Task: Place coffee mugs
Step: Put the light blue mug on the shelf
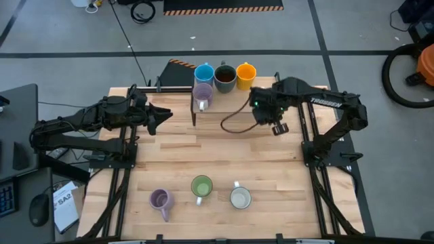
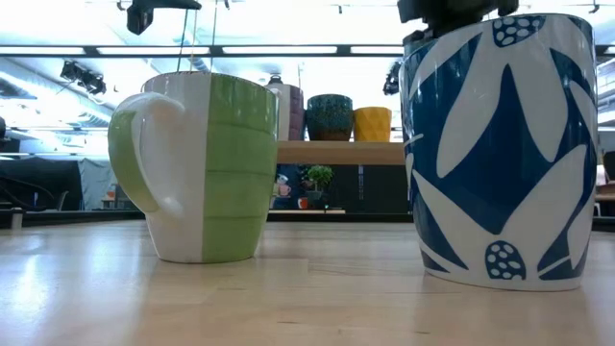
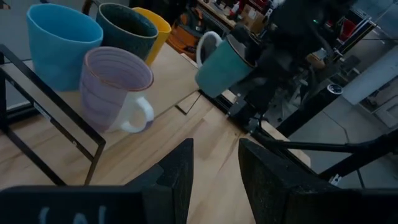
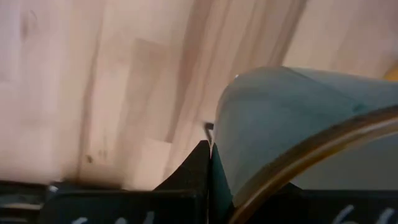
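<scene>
- Above the table's far half, in the high view, the right gripper [image 1: 266,108] hangs just beside the cluster of mugs on the far shelf: blue mug [image 1: 204,73], dark grey-green mug [image 1: 225,77], orange mug [image 1: 245,72], and a lilac mug [image 1: 203,95] in front of them. The arm hides what it carries here. The left gripper [image 1: 157,116] waits over the left side, pointing toward that cluster.
- Near the front edge stand three placed mugs in a row: a second lilac mug [image 1: 160,199], the green mug [image 1: 201,186] and a white mug [image 1: 240,198].
- From table height, the green mug [image 2: 197,165] and a blue-and-white patterned mug [image 2: 498,149] fill the foreground; the shelf mugs show small behind.
- Past the left gripper's fingers [image 3: 177,180], which stand apart and hold nothing, the right arm shows carrying a teal mug [image 3: 225,67] tilted in the air, handle toward the shelf side.
- At the right wrist, the fingers are clamped on that teal mug's rim [image 4: 292,137], bare wood below it.
- The carried mug likely belongs on the far shelf, so the move turns on the gap between it and that shelf, which lies toward the table's far edge; the right arm is the one positioned to close it.
</scene>
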